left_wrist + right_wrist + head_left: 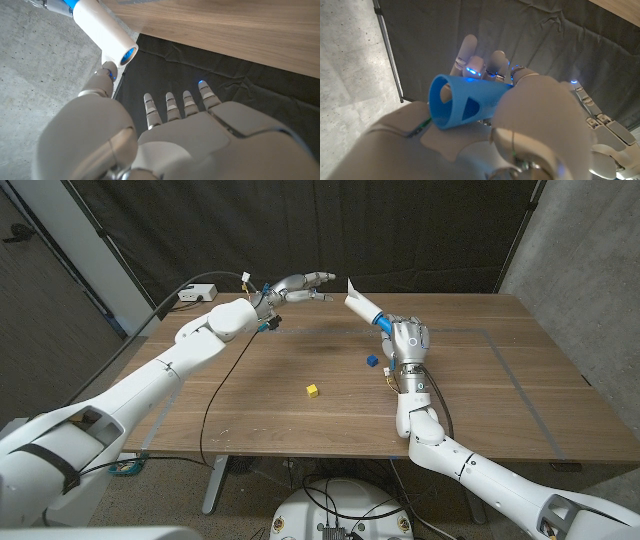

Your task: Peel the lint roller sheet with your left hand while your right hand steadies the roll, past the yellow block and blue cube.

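The lint roller, a white roll (362,306) on a blue handle (385,324), is tilted up above the table's far middle. My right hand (411,340) grips the blue handle (465,102), fingers wrapped around it. My left hand (300,285) hovers just left of the roll's free end with its fingers stretched out and a small gap to the roll. In the left wrist view the thumb (102,80) of my left hand (200,135) is close under the roll (102,27); I cannot tell if it touches. The yellow block (312,390) and blue cube (371,361) lie on the table (250,410) nearer me.
A white box (195,293) with a black cable sits at the table's far left corner. A black curtain (400,230) hangs behind the table. A thin taped outline (515,380) runs around most of the tabletop.
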You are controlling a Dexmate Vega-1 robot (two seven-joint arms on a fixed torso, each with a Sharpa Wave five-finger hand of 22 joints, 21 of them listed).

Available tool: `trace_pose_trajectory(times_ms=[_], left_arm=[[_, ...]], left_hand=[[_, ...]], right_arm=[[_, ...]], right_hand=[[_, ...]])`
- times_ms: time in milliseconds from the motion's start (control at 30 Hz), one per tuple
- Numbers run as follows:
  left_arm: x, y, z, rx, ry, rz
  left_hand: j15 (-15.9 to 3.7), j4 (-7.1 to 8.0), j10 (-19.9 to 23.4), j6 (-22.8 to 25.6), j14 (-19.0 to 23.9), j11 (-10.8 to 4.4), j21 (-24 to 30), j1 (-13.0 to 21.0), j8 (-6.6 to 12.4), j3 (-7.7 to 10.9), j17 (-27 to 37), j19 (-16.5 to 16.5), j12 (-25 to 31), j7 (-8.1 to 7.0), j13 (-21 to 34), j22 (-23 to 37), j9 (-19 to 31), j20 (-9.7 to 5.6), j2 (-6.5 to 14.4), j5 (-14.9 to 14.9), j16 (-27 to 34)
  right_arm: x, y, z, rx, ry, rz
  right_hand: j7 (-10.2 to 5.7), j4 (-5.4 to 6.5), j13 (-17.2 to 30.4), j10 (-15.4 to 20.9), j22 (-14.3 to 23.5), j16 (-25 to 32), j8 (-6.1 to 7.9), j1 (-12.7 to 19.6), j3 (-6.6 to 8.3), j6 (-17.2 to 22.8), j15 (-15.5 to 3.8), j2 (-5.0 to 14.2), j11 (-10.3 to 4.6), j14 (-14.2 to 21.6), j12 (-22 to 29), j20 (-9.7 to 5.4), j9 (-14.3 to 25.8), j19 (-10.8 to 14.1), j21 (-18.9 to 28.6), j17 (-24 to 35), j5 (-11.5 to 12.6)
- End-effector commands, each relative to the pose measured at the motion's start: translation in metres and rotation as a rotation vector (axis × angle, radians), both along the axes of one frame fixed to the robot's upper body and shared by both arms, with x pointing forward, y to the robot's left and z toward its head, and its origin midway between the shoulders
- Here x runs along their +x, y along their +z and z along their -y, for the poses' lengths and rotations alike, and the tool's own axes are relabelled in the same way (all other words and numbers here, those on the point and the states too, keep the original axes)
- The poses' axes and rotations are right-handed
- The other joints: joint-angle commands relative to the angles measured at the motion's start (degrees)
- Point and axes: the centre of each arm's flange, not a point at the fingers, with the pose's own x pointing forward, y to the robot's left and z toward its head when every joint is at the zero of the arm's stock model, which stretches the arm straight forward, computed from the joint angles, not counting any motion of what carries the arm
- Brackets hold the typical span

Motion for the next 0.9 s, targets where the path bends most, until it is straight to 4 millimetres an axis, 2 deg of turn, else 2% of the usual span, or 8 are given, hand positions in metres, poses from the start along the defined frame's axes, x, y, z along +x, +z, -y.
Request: trace_pose_trajectory(times_ms=[33,267,633,667,733,800,867,900], left_arm=[[0.006,0.006,0.015,0.019,-0.022,0.023],[0.012,0.008,0.024,0.035,-0.055,0.021],[0.024,0.012,0.034,0.064,-0.16,-0.025],[0.024,0.012,0.035,0.057,-0.164,-0.025],[0.025,0.012,0.035,0.047,-0.173,-0.02],[0.026,0.013,0.035,0.029,-0.189,-0.012],[0.026,0.013,0.035,0.012,-0.184,0.003],[0.026,0.013,0.035,0.004,-0.183,0.006]], left_hand=[[-0.32,0.46,1.17,3.39,0.26,-0.64,-0.14,1.76,1.16,-0.72,0.1,0.41,0.64,-0.03,0.11,-0.04,0.35,0.15,0.59,0.3,0.57],[-1.51,0.39,2.01,7.58,0.92,-1.85,-0.04,4.37,2.27,-1.12,0.04,1.35,0.9,-0.07,-0.03,-0.08,0.38,-0.38,2.16,-0.74,0.78],[-3.6,0.25,2.78,13.89,0.97,-1.19,0.65,7.97,3.7,-2.49,-0.23,4.41,0.98,0.02,-0.37,-0.26,0.29,-1.21,2.87,-2.34,0.56],[-3.9,0.5,3.78,18.65,1.59,-1.17,0.52,9.07,5.07,-3.33,-0.33,4.74,1.25,0.17,-0.51,-0.32,0.35,-1.26,3.16,-2.5,0.6],[-4.03,0.56,4.94,20.98,2.48,-1.5,0.63,9.82,5.57,-3.91,-0.36,5.39,1.61,0.07,-0.59,-0.33,0.25,-1.43,3.25,-2.6,0.82],[-5.51,0.81,7.09,28.81,3.66,-2.2,0.82,11.7,7.49,-5.17,-0.42,6.63,2.09,0.07,-0.8,-0.28,0.05,-1.94,4.22,-2.86,0.81],[-6.59,0.89,9.21,32.47,5.12,-2.53,0.96,12.58,8.03,-6.18,-0.44,7.35,2.67,0.12,-0.89,-0.24,-0.23,-2.4,4.39,-3.14,1.09],[-7.02,0.98,11.02,35.2,6.29,-3.41,1.1,13.17,8.29,-6.99,-0.44,7.96,3.11,-0.04,-0.95,-0.19,-0.47,-2.53,4.55,-3.37,1.31]], right_arm=[[0.004,0.001,-0.008,-0.02,0.012,0.0],[0.006,0.004,-0.013,-0.026,0.021,0.008],[0.014,0.008,-0.018,-0.035,0.039,0.004],[0.015,0.009,-0.018,-0.039,0.039,0.004],[0.016,0.01,-0.018,-0.03,0.051,0.001],[0.018,0.01,-0.018,-0.029,0.046,0.001],[0.018,0.011,-0.017,-0.031,0.047,0.0],[0.019,0.011,-0.017,-0.032,0.047,-0.003]], right_hand=[[0.28,0.07,0.24,0.64,-0.04,0.63,-0.23,-3.4,0.44,0.37,-3.5,4.26,0.04,-0.39,0.19,-7.2,0.1,-0.02,0.47,0.36,0.4],[0.2,0.06,0.34,0.74,-0.57,1.54,-0.4,-3.54,0.58,0.55,-3.49,4.25,0.03,-0.6,0.26,-7.22,0.2,-0.18,1.09,0.35,0.33],[0.33,0.01,0.58,0.81,-1.39,2.86,-0.71,-3.69,0.83,0.77,-3.48,4.26,0.12,-0.83,0.41,-7.23,0.2,-0.33,2.01,0.34,0.23],[0.34,-0.01,0.26,1.01,-1.46,2.95,-0.72,-3.69,0.85,0.82,-3.48,4.27,0.18,-0.84,0.29,-7.24,0.2,-0.25,2.1,0.34,0.22],[0.29,-0.03,0.17,1.04,-1.64,3.22,-0.74,-3.71,0.91,0.82,-3.48,4.27,0.1,-0.89,0.23,-7.27,0.3,-0.38,2.26,0.34,0.2],[0.33,-0.07,0.2,1.1,-1.89,3.58,-0.81,-3.73,1.0,0.94,-3.47,4.28,0.16,-0.97,0.27,-7.27,0.29,-0.5,2.55,0.33,0.16],[0.32,-0.08,0.2,1.07,-2.16,3.92,-0.87,-3.79,1.06,0.93,-3.47,4.24,0.14,-1.06,0.25,-7.31,0.39,-0.6,2.8,0.32,0.12],[0.36,-0.11,0.58,0.96,-2.27,4.05,-0.91,-3.79,1.11,1.01,-3.47,4.25,0.25,-1.08,0.45,-7.26,0.33,-0.57,2.93,0.32,0.1]])
